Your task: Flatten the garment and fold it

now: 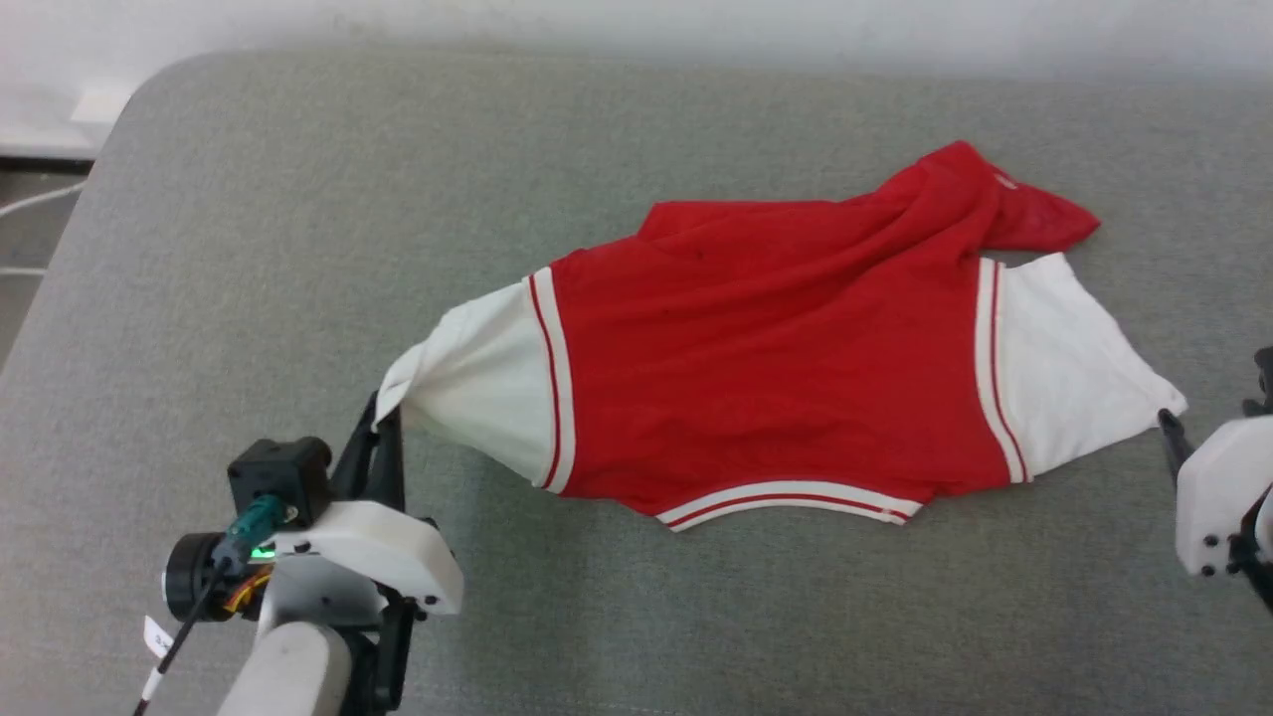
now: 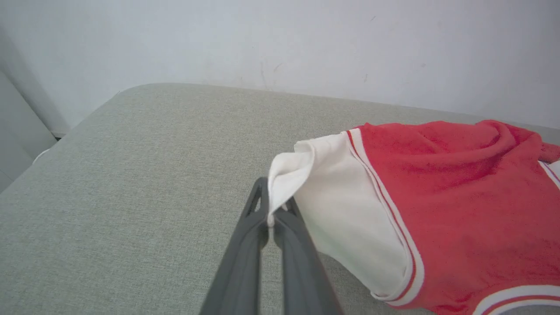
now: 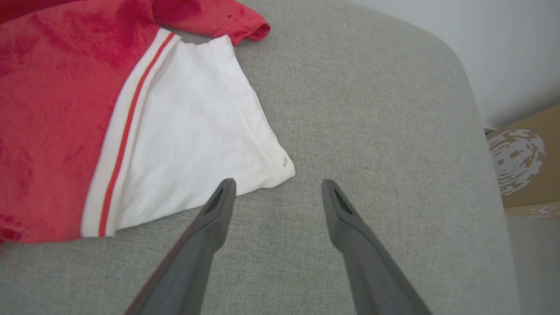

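Garment (image 1: pixel 766 378) rumpled mid-table (image 1: pixel 298 199); left gripper (image 2: pixel 267 208) clenched on left sleeve (image 1: pixel 477 388) tip toward table's left, right gripper (image 3: pixel 278 186) jaws spread at right sleeve (image 3: pixel 192 131) corner toward table's right.

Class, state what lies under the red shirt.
The shirt lies on a grey padded surface, visible all around it. Its underside and anything beneath it are covered.
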`<state>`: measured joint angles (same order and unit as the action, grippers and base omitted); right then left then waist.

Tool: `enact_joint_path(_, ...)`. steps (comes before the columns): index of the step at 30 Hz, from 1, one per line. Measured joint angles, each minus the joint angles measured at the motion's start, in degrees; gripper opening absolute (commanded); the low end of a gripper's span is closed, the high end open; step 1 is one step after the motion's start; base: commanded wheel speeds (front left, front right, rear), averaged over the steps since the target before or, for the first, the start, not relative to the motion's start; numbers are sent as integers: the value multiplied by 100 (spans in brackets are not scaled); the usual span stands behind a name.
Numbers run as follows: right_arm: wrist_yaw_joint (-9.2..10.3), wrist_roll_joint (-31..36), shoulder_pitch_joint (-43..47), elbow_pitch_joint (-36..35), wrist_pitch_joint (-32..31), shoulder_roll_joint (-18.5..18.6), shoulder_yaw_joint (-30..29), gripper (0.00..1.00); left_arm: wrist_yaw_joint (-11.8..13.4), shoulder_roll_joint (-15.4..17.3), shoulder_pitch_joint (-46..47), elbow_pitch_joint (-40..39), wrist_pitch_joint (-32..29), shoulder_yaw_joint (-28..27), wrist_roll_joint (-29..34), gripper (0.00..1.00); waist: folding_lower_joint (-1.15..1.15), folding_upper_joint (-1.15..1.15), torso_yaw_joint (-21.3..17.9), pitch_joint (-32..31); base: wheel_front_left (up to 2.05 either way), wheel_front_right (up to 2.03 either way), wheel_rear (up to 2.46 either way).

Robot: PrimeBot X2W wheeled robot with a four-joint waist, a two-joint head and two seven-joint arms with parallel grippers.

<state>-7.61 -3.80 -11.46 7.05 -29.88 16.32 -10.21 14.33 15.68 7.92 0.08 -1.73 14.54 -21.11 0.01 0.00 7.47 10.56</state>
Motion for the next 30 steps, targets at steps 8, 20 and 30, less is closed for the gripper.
enact_joint_path(8,0,220,-736,890,-642,626,321,100,-12,-144,114,-23,-1,218,7,0,0,0,327,316,0,0,0)
enact_joint_path(20,51,-435,-987,1811,-537,818,514,0,-56,-213,271,78,26,354,7,0,-1,0,630,569,0,0,0)
enact_joint_path(30,42,-1067,-993,1199,705,870,750,0,-327,90,271,-170,71,111,-270,0,-1,0,401,111,0,0,0)
